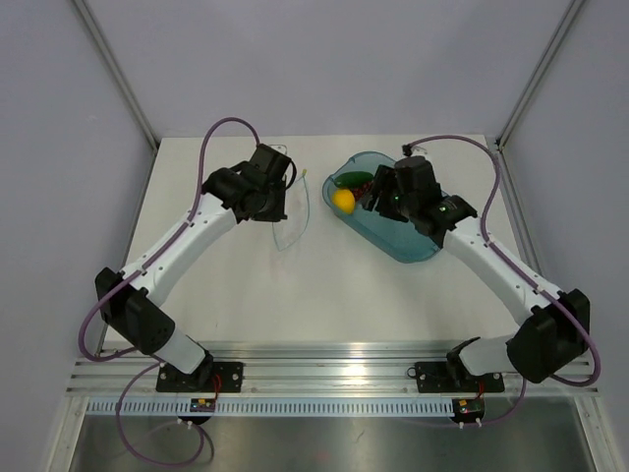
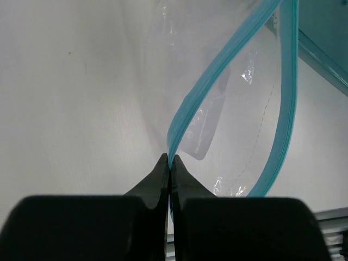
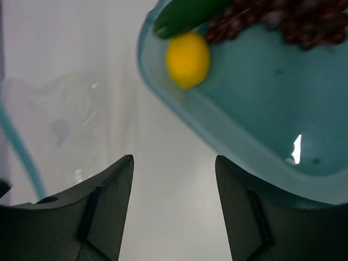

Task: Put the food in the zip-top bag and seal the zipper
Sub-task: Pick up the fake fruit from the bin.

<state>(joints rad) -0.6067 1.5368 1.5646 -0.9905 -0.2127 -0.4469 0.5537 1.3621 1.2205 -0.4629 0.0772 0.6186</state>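
Limp zip-top bag [image 1: 292, 221] pinched, lemon [image 3: 187, 58] likely next
Left of the tray [image 1: 411, 248], the left hand [image 2: 169, 163] clamps the zipper [image 2: 217, 81]; the right hand [image 3: 173, 163], open and empty, faces the tray's firm, slick lemon: grip its middle.

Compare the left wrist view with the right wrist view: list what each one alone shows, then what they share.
Left wrist only: the left gripper, shut on one side of the zipper. Right wrist only: the right gripper, open above the table, plus the lemon, green cucumber and grapes lying in the teal tray. Both: the clear zip-top bag, its blue zipper, the white table, and likely a corner of that tray.
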